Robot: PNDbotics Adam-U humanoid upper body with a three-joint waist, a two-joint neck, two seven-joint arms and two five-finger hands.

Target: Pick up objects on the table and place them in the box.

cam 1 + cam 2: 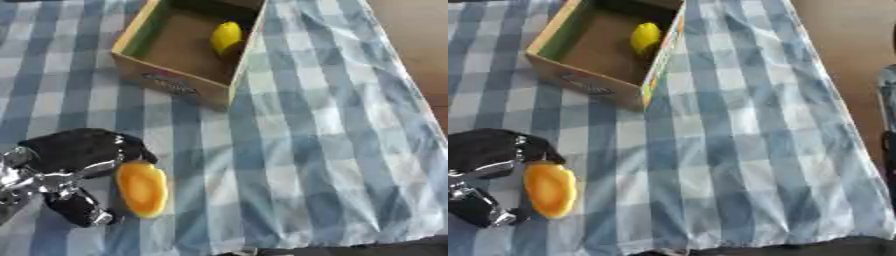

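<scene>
**Left hand at an orange-yellow egg tart; yellow fruit already boxed**

Nearest the camera, the left hand point(66, 172) lies at the lower left of the counter point(332, 150), which is covered by a blue-and-white checked cloth point(289, 190). Its fingers and thumb curl beside an orange-yellow egg tart point(142, 188), touching the tart's left flank above and below; the tart rests on the cloth, and the far side of it is bare, so the hold appears partial rather than enclosing. The right hand shows in part at the right edge of the right eye's view. Farther off, well apart from the tart, stands an open cardboard box point(175, 85), with a yellow lemon-like fruit point(226, 37) inside against its right wall.

Probable risk: the smooth, rounded tart may roll or squirt away to the right if the fingers close from one side only. The loose cloth may also bunch beneath the hand. During transfer, a low carry could strike the box's near wall.
</scene>
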